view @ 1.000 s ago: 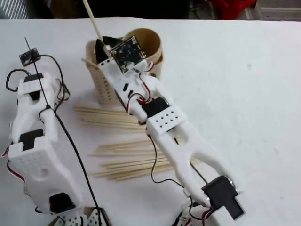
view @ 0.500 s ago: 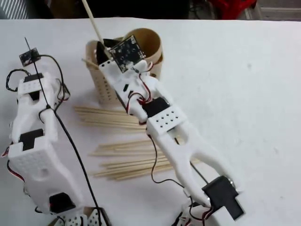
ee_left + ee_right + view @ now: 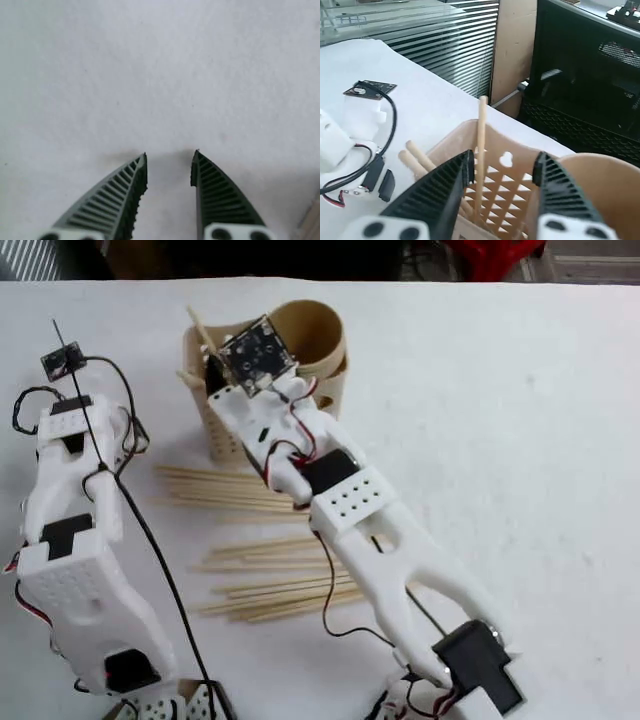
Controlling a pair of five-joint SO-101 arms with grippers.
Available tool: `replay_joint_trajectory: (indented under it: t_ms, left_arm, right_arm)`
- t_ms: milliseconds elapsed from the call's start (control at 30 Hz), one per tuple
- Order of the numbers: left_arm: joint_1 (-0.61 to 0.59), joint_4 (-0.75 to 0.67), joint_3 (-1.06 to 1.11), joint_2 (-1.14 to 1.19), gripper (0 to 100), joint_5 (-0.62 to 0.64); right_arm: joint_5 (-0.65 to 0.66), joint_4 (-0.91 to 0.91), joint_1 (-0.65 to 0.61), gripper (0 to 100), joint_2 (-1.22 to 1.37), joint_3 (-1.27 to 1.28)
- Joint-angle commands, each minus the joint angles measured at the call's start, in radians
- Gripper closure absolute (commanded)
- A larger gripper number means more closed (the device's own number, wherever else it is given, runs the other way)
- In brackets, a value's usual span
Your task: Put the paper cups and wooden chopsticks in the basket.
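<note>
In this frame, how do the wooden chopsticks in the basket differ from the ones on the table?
The standing wooden chopsticks lean steeply in the beige perforated basket; the loose wooden chopsticks lie flat on the white table. The standing ones are few; the loose ones are many, scattered in rough rows. Both are the same thin pale sticks.

Nothing legible: no words, numbers, labels or signs to read. Tiny marks on the circuit board [image 3: 258, 348] above the basket [image 3: 215, 435], near the counter's far edge, too fine to make out.
</note>
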Motion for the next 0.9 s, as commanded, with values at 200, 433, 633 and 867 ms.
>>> replay_joint_trajectory:
  t_ms: [200, 433, 633, 867]
  left_arm:
    - [0.025, -0.018, -0.012, -0.005, 84, -0.012]
    - [0.025, -0.018, -0.012, -0.005, 84, -0.012]
    - [0.025, -0.018, -0.012, -0.005, 84, -0.012]
    - [0.025, -0.018, -0.012, -0.005, 84, -0.012]
  right_arm:
    - [-0.005, 0.639, -0.007, 96.9, -0.36, -0.008]
    - [0.204, 0.961, -0.012, 96.1, -0.463, 0.017]
    - [0.427, 0.949, -0.073, 96.1, -0.461, 0.265]
    - [0.666, 0.842, -0.122, 96.1, -0.463, 0.523]
